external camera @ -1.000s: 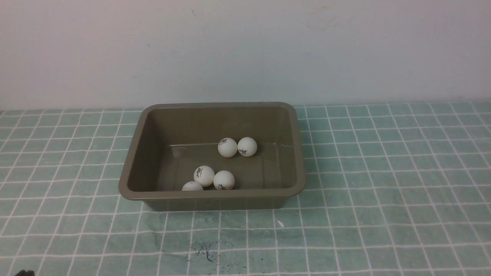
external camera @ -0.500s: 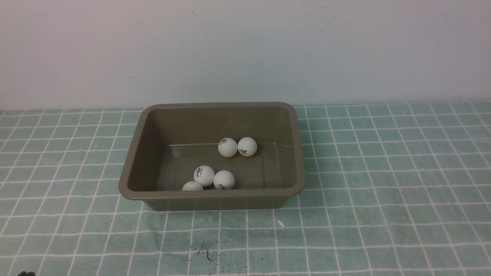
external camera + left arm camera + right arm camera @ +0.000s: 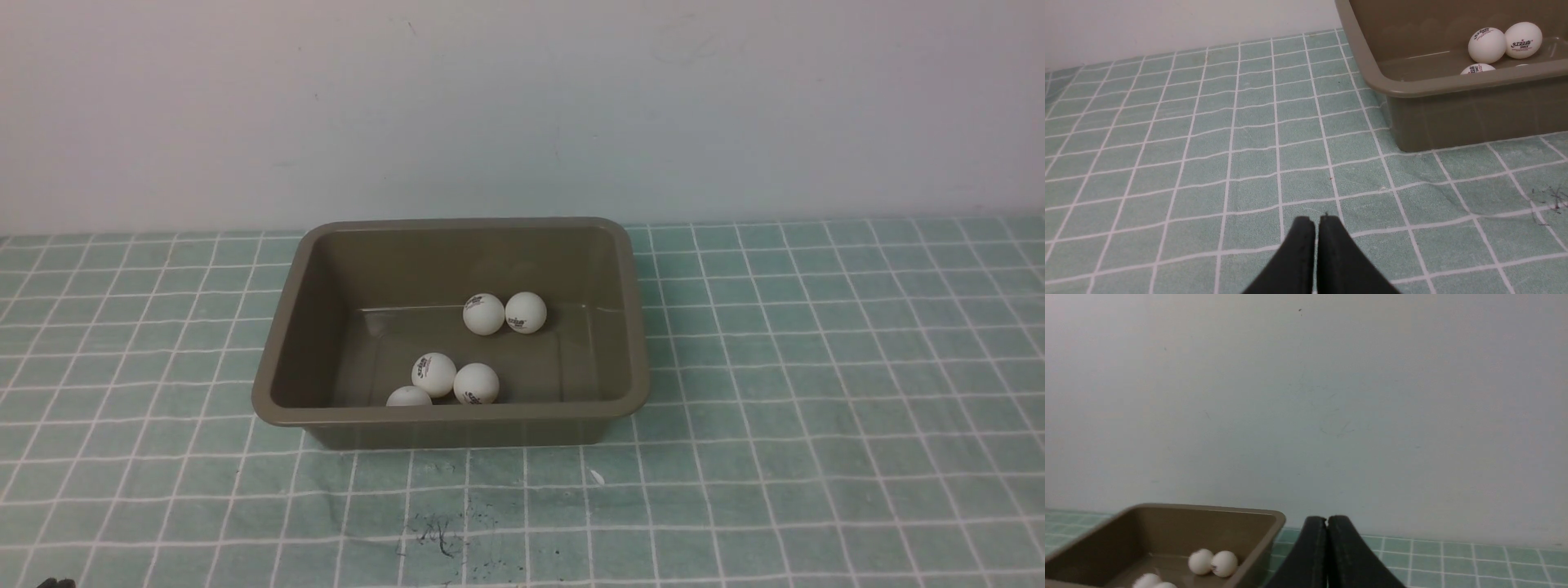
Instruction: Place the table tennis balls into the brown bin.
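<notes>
The brown bin (image 3: 282,327) stands in the middle of the table, and several white table tennis balls lie inside it: a pair (image 3: 484,314) near its far wall and a cluster (image 3: 434,375) by its near wall. In the left wrist view the bin (image 3: 1429,81) is ahead with balls (image 3: 1486,45) inside, and my left gripper (image 3: 1316,220) is shut and empty, low over the cloth short of the bin. In the right wrist view my right gripper (image 3: 1327,519) is shut and empty, with the bin (image 3: 1241,516) and balls (image 3: 1201,562) off to one side below it.
A green checked cloth (image 3: 816,367) covers the table. A pale wall (image 3: 522,106) rises right behind the bin. Dark scribble marks (image 3: 437,535) stain the cloth in front of the bin. A dark bit of the left arm (image 3: 53,582) shows at the near left corner.
</notes>
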